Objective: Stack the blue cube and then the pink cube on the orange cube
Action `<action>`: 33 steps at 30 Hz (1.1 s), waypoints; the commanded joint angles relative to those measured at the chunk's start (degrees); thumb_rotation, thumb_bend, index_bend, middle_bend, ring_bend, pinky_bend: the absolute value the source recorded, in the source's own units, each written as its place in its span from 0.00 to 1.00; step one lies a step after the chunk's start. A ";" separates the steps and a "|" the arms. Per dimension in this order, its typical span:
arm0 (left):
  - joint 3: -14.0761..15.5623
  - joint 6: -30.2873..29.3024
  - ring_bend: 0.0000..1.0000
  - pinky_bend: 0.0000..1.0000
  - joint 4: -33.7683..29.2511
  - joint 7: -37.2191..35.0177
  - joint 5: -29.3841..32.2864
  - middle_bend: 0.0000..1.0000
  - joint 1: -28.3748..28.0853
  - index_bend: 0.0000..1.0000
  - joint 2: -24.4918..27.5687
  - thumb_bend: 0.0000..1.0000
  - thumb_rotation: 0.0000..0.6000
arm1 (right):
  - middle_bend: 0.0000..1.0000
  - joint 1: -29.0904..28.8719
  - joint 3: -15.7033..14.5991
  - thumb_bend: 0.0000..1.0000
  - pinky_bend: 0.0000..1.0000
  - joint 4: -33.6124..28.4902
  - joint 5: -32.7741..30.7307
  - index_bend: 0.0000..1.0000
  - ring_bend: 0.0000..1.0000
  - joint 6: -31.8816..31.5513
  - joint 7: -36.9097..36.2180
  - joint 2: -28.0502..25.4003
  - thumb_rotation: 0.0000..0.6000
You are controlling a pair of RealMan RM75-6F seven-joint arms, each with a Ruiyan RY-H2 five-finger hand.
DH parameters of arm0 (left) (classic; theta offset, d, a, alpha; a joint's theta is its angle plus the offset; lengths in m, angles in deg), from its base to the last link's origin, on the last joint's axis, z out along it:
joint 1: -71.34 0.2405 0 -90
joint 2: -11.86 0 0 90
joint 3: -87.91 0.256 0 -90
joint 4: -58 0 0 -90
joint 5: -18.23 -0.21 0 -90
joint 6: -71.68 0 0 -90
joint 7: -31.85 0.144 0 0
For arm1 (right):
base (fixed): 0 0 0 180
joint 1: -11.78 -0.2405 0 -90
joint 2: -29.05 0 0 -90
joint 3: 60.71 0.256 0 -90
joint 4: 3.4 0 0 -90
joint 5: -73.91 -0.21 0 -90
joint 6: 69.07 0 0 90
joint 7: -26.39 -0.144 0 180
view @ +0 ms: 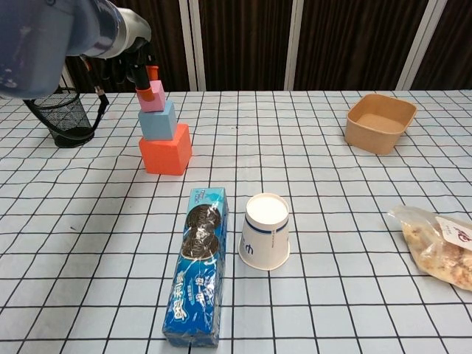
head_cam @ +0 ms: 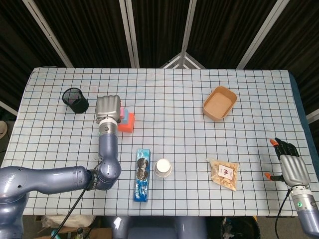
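The pink cube (view: pixel 152 96) sits atop the blue cube (view: pixel 158 121) on the orange cube (view: pixel 166 150) at far left, our left hand's (view: pixel 131 59) fingers (view: pixel 152 72) pinching it, so we judge only release remains.

mesh pen cup (head_cam: pixel 75 100) far left, cookie pack (view: pixel 198 274) beside upside-down paper cup (view: pixel 265 231), brown bowl (head_cam: pixel 219 103), snack bag (head_cam: pixel 225 173) on checked table (head_cam: pixel 174 134)
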 commanded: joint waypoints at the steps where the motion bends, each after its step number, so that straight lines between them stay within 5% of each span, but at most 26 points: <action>1: -0.10 -0.20 0.70 0.72 -0.19 0.04 -0.05 0.86 0.04 0.52 0.10 0.44 1.00 | 0.04 0.01 -0.04 0.09 0.04 0.02 0.10 0.00 0.03 -0.08 0.09 0.04 1.00; 33: -0.13 0.17 0.70 0.72 0.84 0.77 0.17 0.86 0.51 0.50 -0.50 0.44 1.00 | 0.04 0.01 -0.10 0.09 0.04 -0.10 0.04 0.00 0.03 0.11 0.07 -0.06 1.00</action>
